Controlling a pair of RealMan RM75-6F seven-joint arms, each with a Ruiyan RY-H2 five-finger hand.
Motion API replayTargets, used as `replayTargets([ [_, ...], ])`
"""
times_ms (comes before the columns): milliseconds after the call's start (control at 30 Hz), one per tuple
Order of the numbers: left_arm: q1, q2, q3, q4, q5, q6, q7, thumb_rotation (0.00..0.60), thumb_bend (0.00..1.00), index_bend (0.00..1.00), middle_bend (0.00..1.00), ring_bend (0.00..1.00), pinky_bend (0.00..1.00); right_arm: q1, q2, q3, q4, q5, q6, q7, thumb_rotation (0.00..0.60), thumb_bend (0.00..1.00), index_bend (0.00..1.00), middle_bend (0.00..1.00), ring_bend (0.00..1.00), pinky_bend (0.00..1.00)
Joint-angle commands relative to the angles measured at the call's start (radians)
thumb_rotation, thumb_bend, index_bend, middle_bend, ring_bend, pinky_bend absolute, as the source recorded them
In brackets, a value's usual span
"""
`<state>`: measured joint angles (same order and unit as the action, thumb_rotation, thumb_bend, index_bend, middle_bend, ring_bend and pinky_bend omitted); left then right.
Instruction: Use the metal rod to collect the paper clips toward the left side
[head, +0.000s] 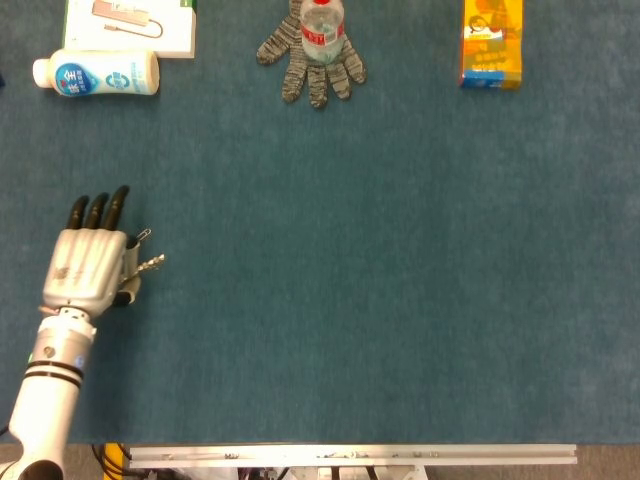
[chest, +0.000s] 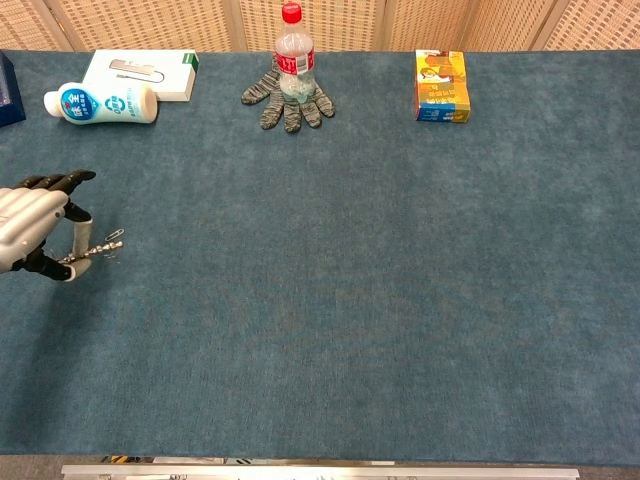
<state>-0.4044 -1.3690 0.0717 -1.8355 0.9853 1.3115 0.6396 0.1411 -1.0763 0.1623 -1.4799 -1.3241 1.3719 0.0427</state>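
My left hand (head: 86, 262) is at the far left of the blue table and grips a short metal rod (head: 150, 263), whose tip pokes out to the right. In the chest view the same hand (chest: 32, 225) sits at the left edge, with the rod (chest: 92, 251) held low over the cloth. Paper clips (chest: 112, 240) cling to the rod's tip; one clip (head: 143, 236) shows just above the rod beside the fingers. My right hand is out of both views.
Along the far edge lie a white lotion bottle (head: 97, 74), a white and green box (head: 130, 22), a grey knit glove (head: 310, 58) under a water bottle (head: 322, 25), and an orange carton (head: 492, 45). A metal rail (head: 350, 455) runs along the near edge.
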Motion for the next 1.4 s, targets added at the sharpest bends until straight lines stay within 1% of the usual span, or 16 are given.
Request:
replayTargets([
  [33,0.013,0.009,0.002,0.003,0.001,0.007,-0.013,0.600,0.31,0.65,0.00,0.00,0.00,0.001,-0.001,0.000,0.000,0.000,-0.001,-0.002,0.600,0.00,0.31,0.06,0.00,0.00],
  [133,0.026,0.017,-0.002,0.012,-0.002,0.010,-0.027,0.600,0.31,0.65,0.00,0.00,0.00,0.002,-0.002,-0.001,-0.001,0.000,-0.002,-0.004,0.600,0.00,0.31,0.06,0.00,0.00],
  [200,0.033,0.022,-0.008,0.021,-0.007,0.011,-0.035,0.600,0.32,0.63,0.00,0.00,0.00,0.002,-0.002,-0.002,-0.003,-0.001,-0.002,-0.006,0.600,0.00,0.31,0.06,0.00,0.00],
  [233,0.037,0.024,-0.011,0.026,-0.016,0.009,-0.036,0.600,0.32,0.60,0.00,0.00,0.00,0.002,-0.002,-0.002,-0.004,-0.001,-0.002,-0.007,0.600,0.00,0.31,0.06,0.00,0.00],
  [300,0.041,0.030,-0.014,0.026,-0.037,0.005,-0.029,0.600,0.32,0.50,0.00,0.00,0.00,0.002,-0.002,-0.002,-0.006,-0.001,-0.002,-0.009,0.600,0.00,0.31,0.06,0.00,0.00],
  [333,0.042,0.033,-0.014,0.024,-0.047,0.003,-0.022,0.600,0.32,0.46,0.00,0.00,0.00,0.002,-0.001,-0.003,-0.007,-0.001,-0.002,-0.010,0.600,0.00,0.31,0.06,0.00,0.00],
  [400,0.044,0.041,-0.015,0.016,-0.070,-0.002,-0.006,0.600,0.32,0.34,0.00,0.00,0.00,0.002,0.000,-0.003,-0.009,0.001,-0.003,-0.013,0.600,0.00,0.31,0.06,0.00,0.00],
  [467,0.047,0.047,-0.017,0.008,-0.084,-0.003,0.000,0.600,0.32,0.24,0.00,0.00,0.00,0.001,0.001,-0.003,-0.012,0.002,-0.002,-0.017,0.600,0.00,0.31,0.06,0.00,0.00],
  [567,0.057,0.055,-0.024,0.001,-0.084,0.005,-0.015,0.600,0.32,0.17,0.00,0.00,0.00,0.000,0.003,-0.003,-0.018,0.001,0.000,-0.020,0.600,0.00,0.31,0.06,0.00,0.00],
  [700,0.078,0.070,-0.043,-0.001,-0.057,0.033,-0.067,0.600,0.32,0.17,0.00,0.00,0.00,-0.004,0.005,-0.006,-0.027,0.001,0.005,-0.025,0.600,0.00,0.31,0.06,0.00,0.00],
  [867,0.110,0.107,-0.076,0.009,0.018,0.091,-0.166,0.600,0.32,0.18,0.00,0.00,0.00,-0.016,0.008,-0.010,-0.046,0.005,0.021,-0.041,0.600,0.00,0.31,0.06,0.00,0.00],
  [1000,0.134,0.142,-0.098,0.017,0.085,0.140,-0.231,0.600,0.32,0.22,0.00,0.00,0.00,-0.031,0.008,-0.014,-0.071,0.016,0.040,-0.074,0.600,0.00,0.31,0.06,0.00,0.00],
  [1133,0.153,0.185,-0.093,0.028,0.167,0.165,-0.277,0.600,0.32,0.26,0.02,0.00,0.00,-0.048,0.006,-0.026,-0.109,0.030,0.053,-0.120,0.600,0.00,0.31,0.07,0.00,0.00],
  [1267,0.170,0.217,-0.086,0.038,0.238,0.191,-0.294,0.600,0.32,0.29,0.07,0.00,0.00,-0.066,0.009,-0.042,-0.157,0.046,0.059,-0.164,0.600,0.00,0.31,0.07,0.00,0.00],
  [1400,0.190,0.235,-0.081,0.054,0.286,0.225,-0.272,0.600,0.32,0.31,0.11,0.03,0.03,-0.083,0.016,-0.054,-0.199,0.062,0.063,-0.194,0.600,0.00,0.31,0.07,0.00,0.00],
])
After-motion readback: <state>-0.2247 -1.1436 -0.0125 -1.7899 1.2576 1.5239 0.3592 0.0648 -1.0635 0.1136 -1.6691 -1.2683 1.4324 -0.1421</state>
